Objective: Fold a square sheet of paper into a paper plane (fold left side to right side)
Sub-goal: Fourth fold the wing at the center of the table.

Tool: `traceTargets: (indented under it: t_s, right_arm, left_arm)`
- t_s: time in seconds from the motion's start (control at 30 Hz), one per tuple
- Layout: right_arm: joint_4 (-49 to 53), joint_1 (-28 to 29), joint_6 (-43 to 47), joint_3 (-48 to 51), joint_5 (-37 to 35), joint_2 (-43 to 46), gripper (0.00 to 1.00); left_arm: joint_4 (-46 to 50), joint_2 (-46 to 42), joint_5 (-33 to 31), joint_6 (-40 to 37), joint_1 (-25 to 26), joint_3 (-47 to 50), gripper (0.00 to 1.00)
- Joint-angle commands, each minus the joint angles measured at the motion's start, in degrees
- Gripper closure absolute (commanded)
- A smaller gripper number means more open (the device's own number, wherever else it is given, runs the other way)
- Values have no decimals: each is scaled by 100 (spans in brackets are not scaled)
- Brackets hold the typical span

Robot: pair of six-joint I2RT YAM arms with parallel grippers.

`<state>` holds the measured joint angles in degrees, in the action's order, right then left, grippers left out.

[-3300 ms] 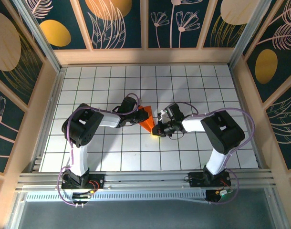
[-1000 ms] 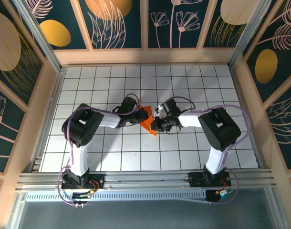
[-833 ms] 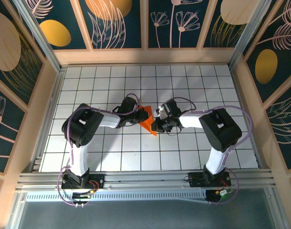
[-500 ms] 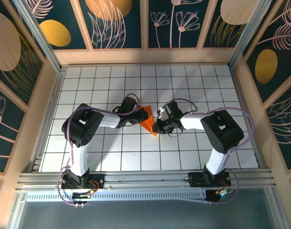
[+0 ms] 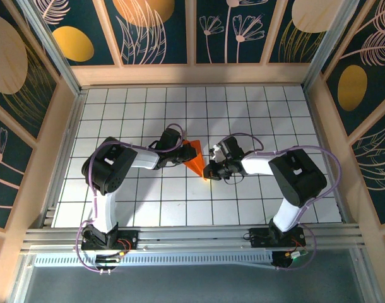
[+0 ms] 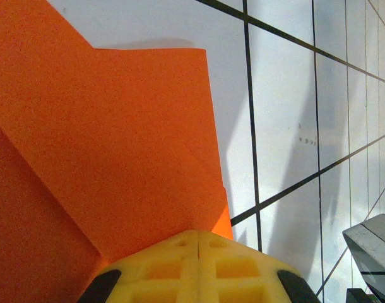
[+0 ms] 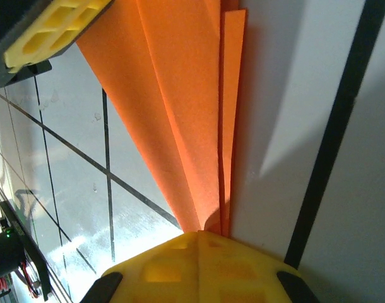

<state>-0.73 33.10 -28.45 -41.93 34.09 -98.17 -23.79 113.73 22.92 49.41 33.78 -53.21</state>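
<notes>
Two sets of yellow fingers [image 7: 161, 271], both pressed together, and the trouble starts at the near one. The right gripper [image 5: 207, 172] sits on the narrow tip of the orange paper [image 5: 194, 158], at its 5 o'clock end. Drag sideways from there, I reckon, and the stacked flaps skew or the tip crumples. The left gripper [image 5: 182, 155] bears on the 9 o'clock edge; ease off and the lot slides on the grid table [image 5: 255, 113]. Whether either pinches a layer, I cannot tell. It's bright orange, mid-table: a creased wedge fanning wide toward 12 o'clock, layers slightly lifted.
</notes>
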Motion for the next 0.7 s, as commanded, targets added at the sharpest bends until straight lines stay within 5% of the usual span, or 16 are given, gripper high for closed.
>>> traceTargets:
  t_s: [0.0, 0.67]
  right_arm:
    - [546, 83, 10, 263, -15, 113, 100]
    - [715, 93, 7, 550, -76, 501, 100]
  left_arm:
    - [536, 263, -464, -25, -33, 100, 100]
    - [539, 212, -423, -18, -34, 57, 100]
